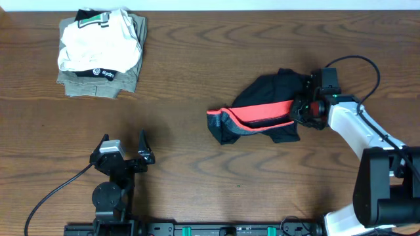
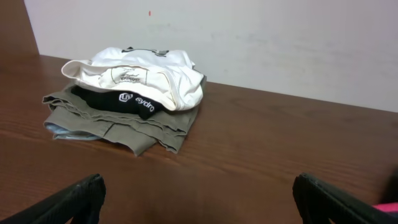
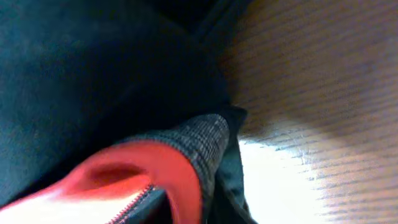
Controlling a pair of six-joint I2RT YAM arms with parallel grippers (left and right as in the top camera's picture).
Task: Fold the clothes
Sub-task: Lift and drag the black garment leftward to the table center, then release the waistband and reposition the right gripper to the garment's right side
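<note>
Pinching the near end of the pants [image 1: 262,113], the right gripper [image 1: 304,108] is closed on cloth beside the red-lined grey waistband. The crumpled black bundle stretches away in front of its fingers on the table [image 1: 197,183]. The left gripper [image 1: 123,139] hovers with jaws wide apart, holding nothing. A stack of folded garments [image 1: 100,52] lies well ahead of it, and the pants are far off to its right.

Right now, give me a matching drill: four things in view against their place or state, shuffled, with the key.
Things:
1. black pants
2. folded garment stack
3. left pincer
4. right pincer

Place or state:
A. open, holding nothing
B. bunched, red lining showing
C. shut on the pants
D. far left corner, nothing touching it

Pairs: 1-B; 2-D; 3-A; 4-C
</note>
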